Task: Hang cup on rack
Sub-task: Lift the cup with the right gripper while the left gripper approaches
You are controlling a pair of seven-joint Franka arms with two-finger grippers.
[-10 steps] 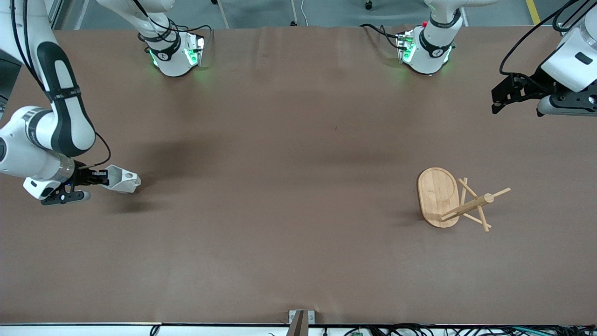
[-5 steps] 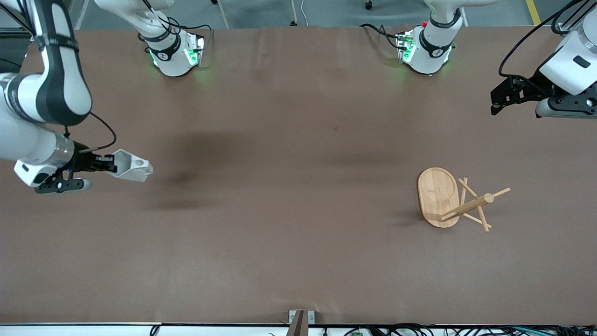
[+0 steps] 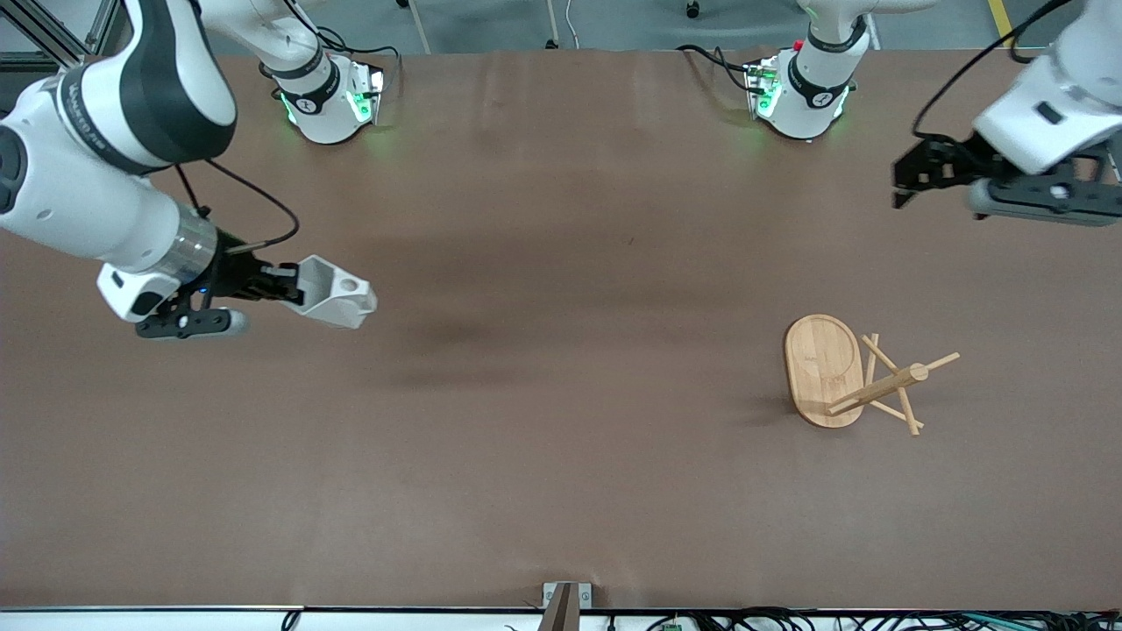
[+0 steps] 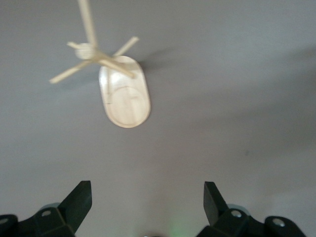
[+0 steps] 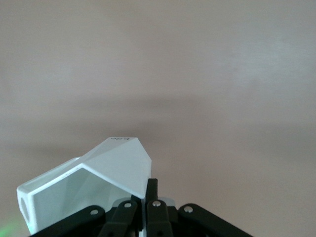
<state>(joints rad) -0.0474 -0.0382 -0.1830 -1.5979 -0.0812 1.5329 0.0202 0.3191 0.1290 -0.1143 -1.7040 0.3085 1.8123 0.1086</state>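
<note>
My right gripper (image 3: 287,287) is shut on one wall of the white faceted cup (image 3: 335,296), which it holds up over the brown table toward the right arm's end. In the right wrist view the cup (image 5: 91,185) lies sideways in the right gripper (image 5: 148,191), with one finger inside the mouth and one outside. The bamboo rack (image 3: 846,372) stands on its oval base toward the left arm's end, with nothing on its pegs. My left gripper (image 3: 905,180) hangs open and holds nothing, in the air near that end's table edge. In the left wrist view the rack (image 4: 126,98) shows past the left gripper (image 4: 146,191).
Both arm bases (image 3: 329,96) (image 3: 798,88) stand along the table's back edge with cables beside them. A small metal bracket (image 3: 565,600) sits at the table's front edge. The cup's shadow (image 3: 456,350) falls on bare brown tabletop between cup and rack.
The right arm has lifted the cup and carried it toward the table's middle, higher than before. The left gripper has shifted slightly toward the middle. The rack has not moved.
</note>
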